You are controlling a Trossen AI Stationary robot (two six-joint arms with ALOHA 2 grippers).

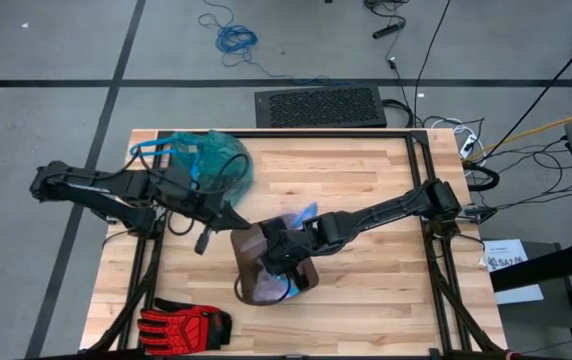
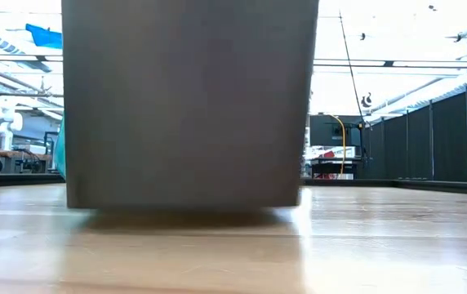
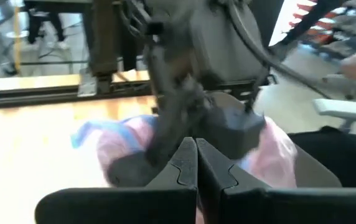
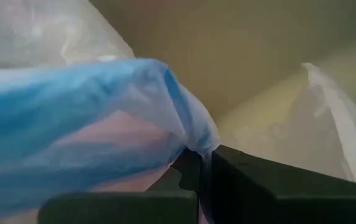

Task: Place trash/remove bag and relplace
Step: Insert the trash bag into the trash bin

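Note:
The teal-green bag (image 1: 206, 160) lies crumpled on the table's far left part, its blue loops (image 1: 146, 150) beside it. A brown bin (image 1: 249, 287) (image 2: 189, 106) hangs just above the middle of the table. A pale lilac bag with a blue rim (image 1: 302, 214) (image 3: 112, 146) sits in the bin's mouth. My right gripper (image 1: 284, 260) (image 4: 201, 163) reaches down into the bin and is shut on that bag. My left gripper (image 1: 232, 221) (image 3: 196, 158) is shut, at the bin's left rim, with nothing seen between its fingers. No trash is in view. My right gripper pinches the lilac bag's blue rim (image 4: 193, 140) between its two fingers, where the film is gathered into folds. It comes from above, slanting down into the bin from the table's right. The bag drapes slack around the fingers, inside the bin's brown wall (image 4: 240, 56).
A red-and-black glove (image 1: 181, 325) lies at the table's near left edge. A black metal frame (image 1: 416, 180) runs along the table's sides. The bin blocks most of the low view. Bare wood lies to the right of the bin and along the far edge.

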